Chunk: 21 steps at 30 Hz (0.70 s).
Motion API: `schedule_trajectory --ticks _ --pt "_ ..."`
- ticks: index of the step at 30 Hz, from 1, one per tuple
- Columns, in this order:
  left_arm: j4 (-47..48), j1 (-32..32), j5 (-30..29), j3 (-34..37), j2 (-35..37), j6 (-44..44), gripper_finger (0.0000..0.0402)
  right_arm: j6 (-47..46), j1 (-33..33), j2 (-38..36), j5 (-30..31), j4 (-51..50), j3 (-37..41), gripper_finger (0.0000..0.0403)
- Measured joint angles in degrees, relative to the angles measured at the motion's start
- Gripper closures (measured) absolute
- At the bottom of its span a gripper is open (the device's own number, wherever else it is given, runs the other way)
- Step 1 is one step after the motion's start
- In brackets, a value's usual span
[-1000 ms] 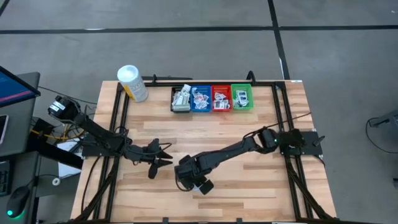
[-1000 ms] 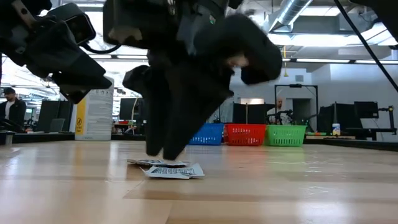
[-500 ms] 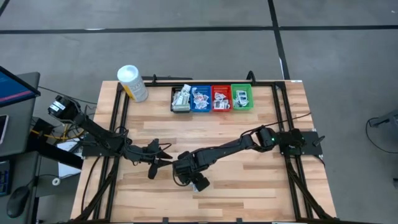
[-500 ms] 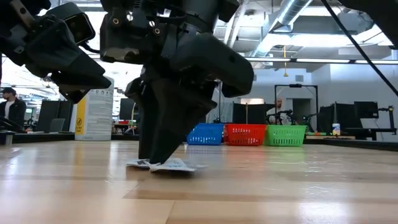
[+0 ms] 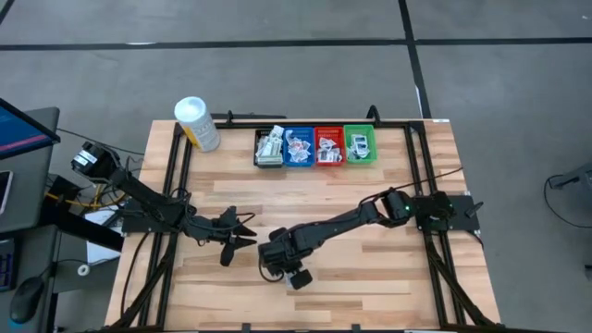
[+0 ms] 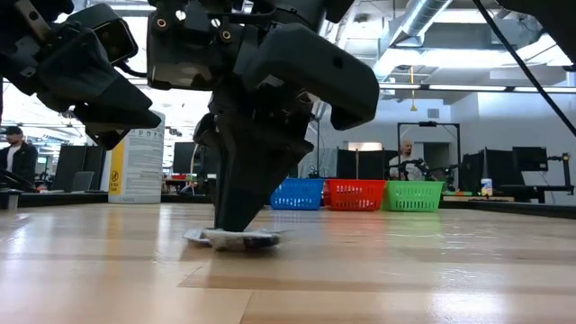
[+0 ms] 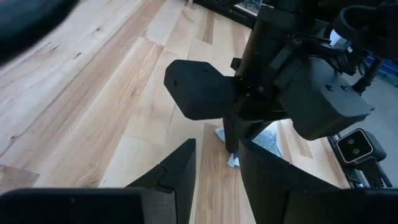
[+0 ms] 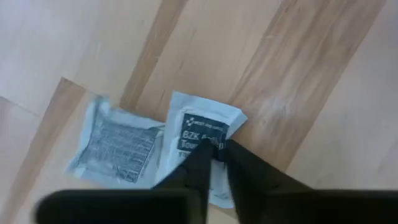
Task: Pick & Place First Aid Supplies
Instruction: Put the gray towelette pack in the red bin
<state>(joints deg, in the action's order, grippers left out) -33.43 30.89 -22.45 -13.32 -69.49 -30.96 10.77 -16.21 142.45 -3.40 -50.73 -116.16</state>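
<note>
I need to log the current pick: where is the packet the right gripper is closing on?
The BZK packet lies on the wooden table, front centre in the high view, pinched under the right gripper, beside a second packet.

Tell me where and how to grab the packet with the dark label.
Take the dark-labelled packet from straight above, pinching across its middle as the right gripper does. It lies flat on the table, overlapping a grey-printed packet, so side approaches offer no edge.
</note>
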Motion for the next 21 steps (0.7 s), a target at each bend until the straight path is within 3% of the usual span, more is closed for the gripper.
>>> schedule_trajectory --ticks 3,12,21 --pt "0.0 0.0 0.0 0.0 0.0 0.0 0.028 -0.8 0.4 0.0 -0.2 -0.2 0.0 0.0394" --pt "0.0 0.0 -0.3 0.0 0.0 0.1 0.028 -0.5 1.2 -1.0 0.8 -7.9 -4.2 0.0397" --pt "0.1 -0.1 -2.0 0.0 0.0 1.1 0.028 3.3 4.6 -6.5 9.8 -19.4 -12.0 0.0401"
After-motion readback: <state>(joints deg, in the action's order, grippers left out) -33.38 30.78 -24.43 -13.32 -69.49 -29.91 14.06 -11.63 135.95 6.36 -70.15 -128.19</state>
